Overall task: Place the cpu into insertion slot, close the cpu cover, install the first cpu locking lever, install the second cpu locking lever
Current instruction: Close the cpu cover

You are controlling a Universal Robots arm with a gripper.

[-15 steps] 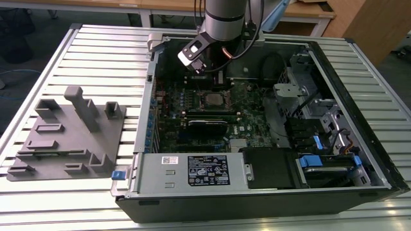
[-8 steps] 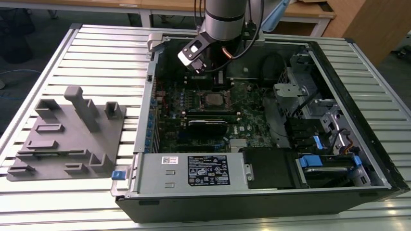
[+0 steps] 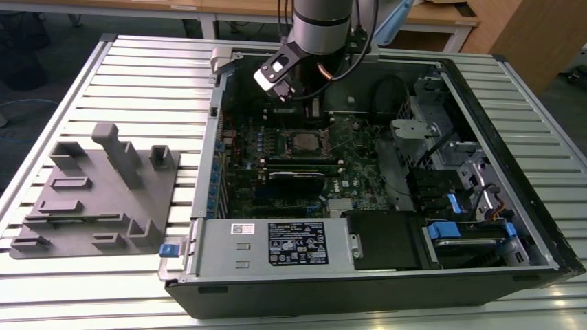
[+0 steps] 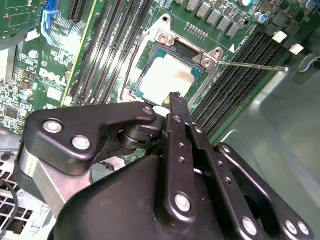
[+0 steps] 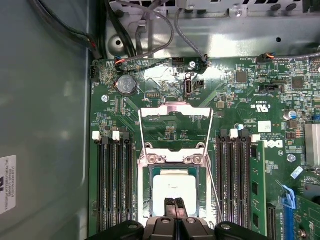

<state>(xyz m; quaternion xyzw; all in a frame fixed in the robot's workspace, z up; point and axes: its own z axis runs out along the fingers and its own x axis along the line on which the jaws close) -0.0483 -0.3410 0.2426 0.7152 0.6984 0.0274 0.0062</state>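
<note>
Two DIMM banks (image 5: 116, 185) beside cpu (image 5: 174, 187)

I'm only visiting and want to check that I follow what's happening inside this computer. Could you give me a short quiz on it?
1. True or false: the cpu already lies in the insertion slot.
2. The end effector is: A) over the cpu's edge, B) outside the computer case, C) over the blue latches.
3. Fill in: the circuit board around the slot is coloured ___.
Key: 1 true; 2 A; 3 green.
</note>
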